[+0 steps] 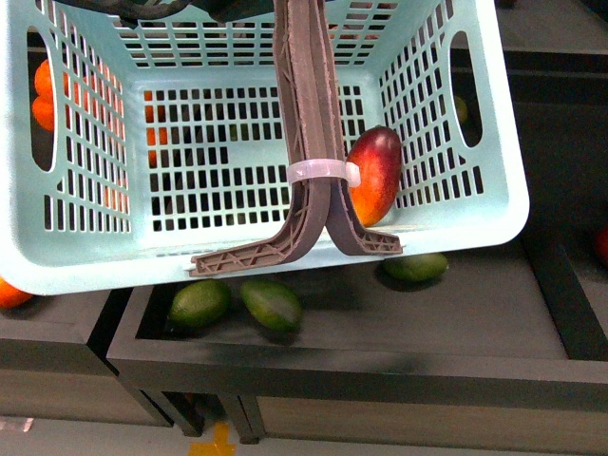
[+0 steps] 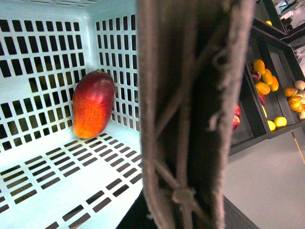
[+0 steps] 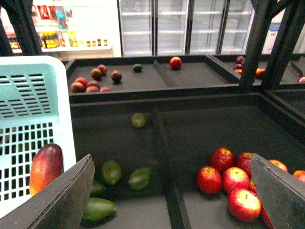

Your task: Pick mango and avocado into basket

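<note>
Mango [image 3: 46, 168] in basket [image 3: 33, 76] — avocados [image 3: 111, 171] and apples [image 3: 236, 179] outside

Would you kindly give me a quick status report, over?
Right gripper open, empty; left gripper holding basket handles. Red-orange oval mango inside mint slotted plastic basket. Green egg-shaped avocados in dark bin, basket overhanging.

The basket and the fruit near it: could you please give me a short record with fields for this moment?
basket: above the dark tray, handles together
mango: inside the basket, leaning against a wall
avocados: several, all in the tray, none in the basket
right gripper: open, holding nothing
left to do: an avocado into the basket
</note>
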You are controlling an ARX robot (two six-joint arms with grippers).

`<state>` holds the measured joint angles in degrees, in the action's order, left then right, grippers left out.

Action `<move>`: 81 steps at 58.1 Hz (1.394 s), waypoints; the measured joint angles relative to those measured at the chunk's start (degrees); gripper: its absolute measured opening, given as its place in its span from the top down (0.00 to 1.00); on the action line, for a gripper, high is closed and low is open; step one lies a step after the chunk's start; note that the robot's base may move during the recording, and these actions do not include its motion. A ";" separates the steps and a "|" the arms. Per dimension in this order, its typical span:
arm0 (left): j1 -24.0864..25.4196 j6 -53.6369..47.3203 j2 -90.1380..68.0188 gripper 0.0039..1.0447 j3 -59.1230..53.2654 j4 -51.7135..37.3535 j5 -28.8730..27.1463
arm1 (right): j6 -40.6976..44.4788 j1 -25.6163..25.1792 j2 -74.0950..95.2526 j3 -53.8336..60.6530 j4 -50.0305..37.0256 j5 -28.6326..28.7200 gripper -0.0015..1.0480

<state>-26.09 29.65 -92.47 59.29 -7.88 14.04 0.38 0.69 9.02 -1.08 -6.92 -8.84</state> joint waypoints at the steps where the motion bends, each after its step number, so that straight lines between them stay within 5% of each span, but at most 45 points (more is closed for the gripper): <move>1: -0.02 0.00 0.00 0.94 0.00 0.00 0.00 | 0.00 -0.63 2.25 -0.39 -1.11 0.33 0.07; 14: 0.04 -0.02 0.00 0.94 0.00 0.00 -0.42 | -0.55 -7.69 33.51 -10.71 -14.19 5.05 0.07; 30: 0.02 -0.04 0.00 0.94 0.00 0.00 -0.39 | 2.64 -9.73 65.85 -24.52 -17.81 9.70 0.07; 56: 0.02 -0.02 0.00 0.94 0.00 0.00 -0.39 | 8.94 -6.78 97.31 -39.30 -22.40 12.72 0.07; 81: 0.02 -0.04 0.00 0.94 0.00 0.00 -0.33 | 18.43 -0.96 120.54 -53.40 -21.92 24.65 0.07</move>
<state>-26.06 29.61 -92.47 59.29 -7.88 13.72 18.81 -0.27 129.56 -54.48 -28.84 15.81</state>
